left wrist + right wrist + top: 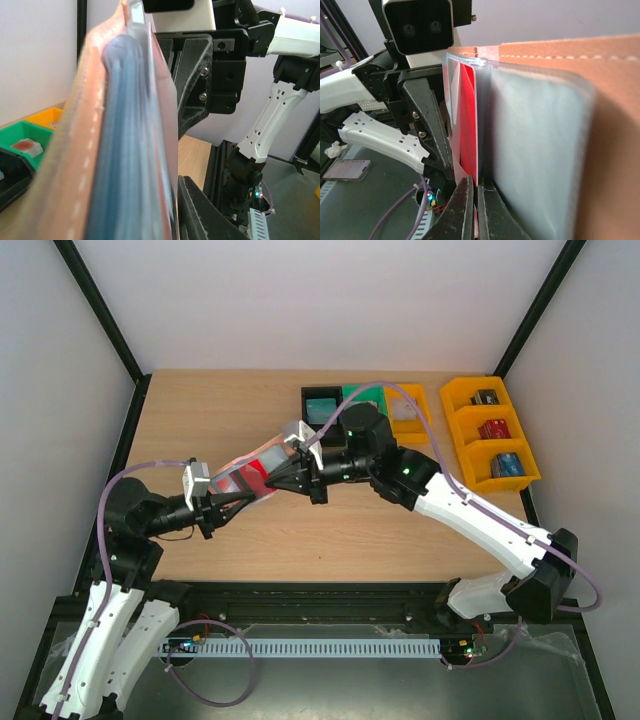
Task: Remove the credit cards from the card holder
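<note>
Closed at the right gripper on the red card, at its 6 o'clock edge; clamped at the left gripper on the soft card holder, midair. Probably light, stiff, slick: worth pinching flat, pulling straight.

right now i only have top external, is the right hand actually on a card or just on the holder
Observer: Right wrist view: the right hand is shut on the near edge of the red credit card, which sits in the card holder.
Operator: and what holds the holder
Observer: The left hand. Left wrist view shows the holder edge-on, with one finger against its side.
Operator: more cards inside
Observer: There is a frosted pocket beside the red card; its contents are too blurred to tell.
</note>
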### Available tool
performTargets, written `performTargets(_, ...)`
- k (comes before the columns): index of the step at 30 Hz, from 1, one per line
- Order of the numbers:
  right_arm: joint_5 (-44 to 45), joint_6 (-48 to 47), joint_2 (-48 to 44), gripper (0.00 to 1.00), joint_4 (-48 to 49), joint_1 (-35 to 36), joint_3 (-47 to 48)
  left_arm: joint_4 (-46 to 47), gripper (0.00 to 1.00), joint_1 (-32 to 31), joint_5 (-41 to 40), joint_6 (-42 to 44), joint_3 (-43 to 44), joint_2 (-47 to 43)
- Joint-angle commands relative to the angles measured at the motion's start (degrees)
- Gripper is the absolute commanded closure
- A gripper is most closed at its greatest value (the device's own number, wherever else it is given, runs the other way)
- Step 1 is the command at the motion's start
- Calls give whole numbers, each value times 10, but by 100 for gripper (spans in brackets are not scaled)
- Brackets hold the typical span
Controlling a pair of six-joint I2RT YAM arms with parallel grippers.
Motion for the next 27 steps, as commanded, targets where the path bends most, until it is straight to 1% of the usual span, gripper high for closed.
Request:
performTargets(1, 19, 3, -25, 98, 44, -20, 2, 7, 79, -7, 30, -5, 2, -5)
performTargets(3, 18, -1, -28, 98, 42, -22, 2, 9, 79, -7, 27, -7, 2, -6)
performTargets(7, 31, -15, -31, 98, 22, -25, 7, 10, 94, -7, 19, -7, 2, -6)
performTargets(8, 35, -21, -33, 98, 14, -28, 7, 9, 97, -6, 17, -7, 3, -6)
performTargets(19, 63, -58, -43, 98, -48, -55, 10, 5, 98, -1, -9, -17, 2, -12)
performTargets(21, 61, -60, -43, 98, -54, -58, 11, 3, 96, 0, -9, -17, 2, -12)
performTargets(23, 40, -55, -41, 98, -50, -58, 11, 7, 92, 0, -9, -18, -1, -12)
performTargets(27, -24, -40, -29, 98, -39, -57, 14, 20, 98, 0, -15, -26, -4, -10)
